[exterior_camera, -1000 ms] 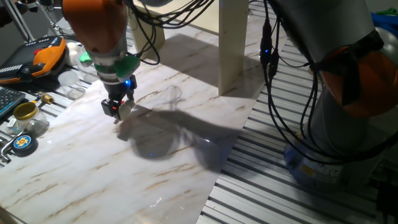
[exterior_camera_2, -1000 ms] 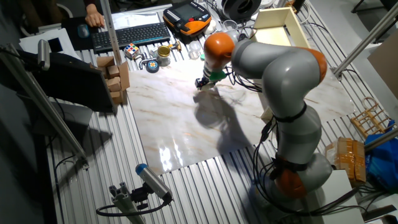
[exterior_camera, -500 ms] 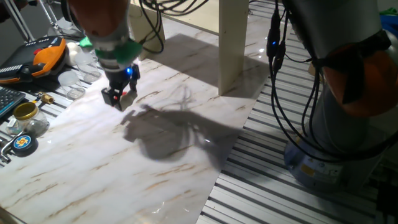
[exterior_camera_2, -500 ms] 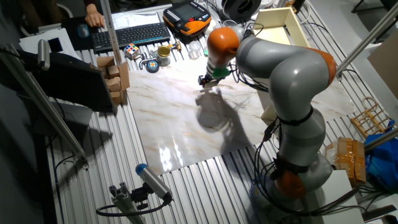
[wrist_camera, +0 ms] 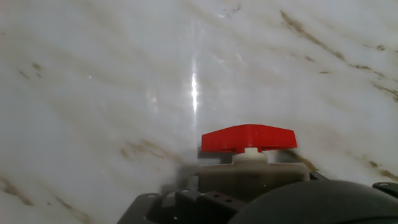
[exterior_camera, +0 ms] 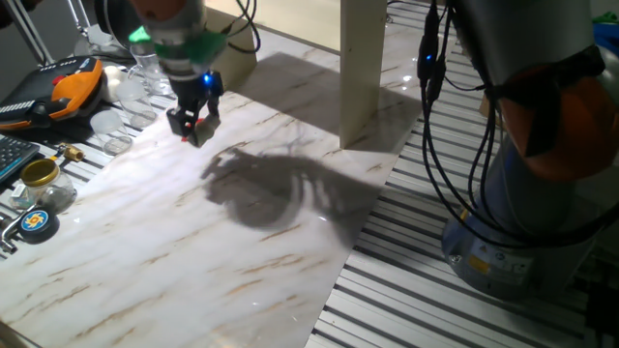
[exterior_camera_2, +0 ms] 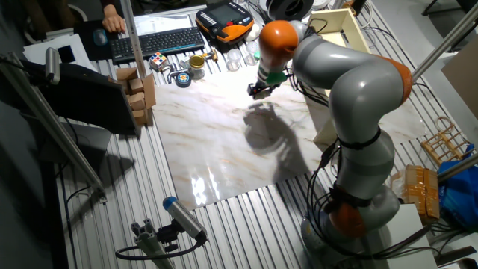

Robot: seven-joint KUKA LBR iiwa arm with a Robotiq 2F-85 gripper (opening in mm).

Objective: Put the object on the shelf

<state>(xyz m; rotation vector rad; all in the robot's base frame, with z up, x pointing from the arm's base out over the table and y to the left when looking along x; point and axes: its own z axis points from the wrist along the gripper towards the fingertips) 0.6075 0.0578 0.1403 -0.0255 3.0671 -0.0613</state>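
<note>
We've got it up off the marble!
Our gripper (exterior_camera: 196,130) is clamped on the object (wrist_camera: 249,152), red handle lying crosswise beyond the jaws; the shelf (exterior_camera: 363,68) stands off to our right.

a robotics lab or research workshop is shown. a marble-patterned board (exterior_camera_2: 224,142) is laid over a ribbed aluminium table (exterior_camera_2: 112,194), on which a grey and orange industrial arm (exterior_camera_2: 351,97) is mounted with bundled black cables (exterior_camera: 435,116) hung from it. along the far edge a keyboard (exterior_camera_2: 153,41), an orange and black teach pendant (exterior_camera_2: 228,19), a brass-lidded jar (exterior_camera: 41,177) and loose hardware are kept. metal frame poles (exterior_camera_2: 45,127) are fixed around the table.
</note>
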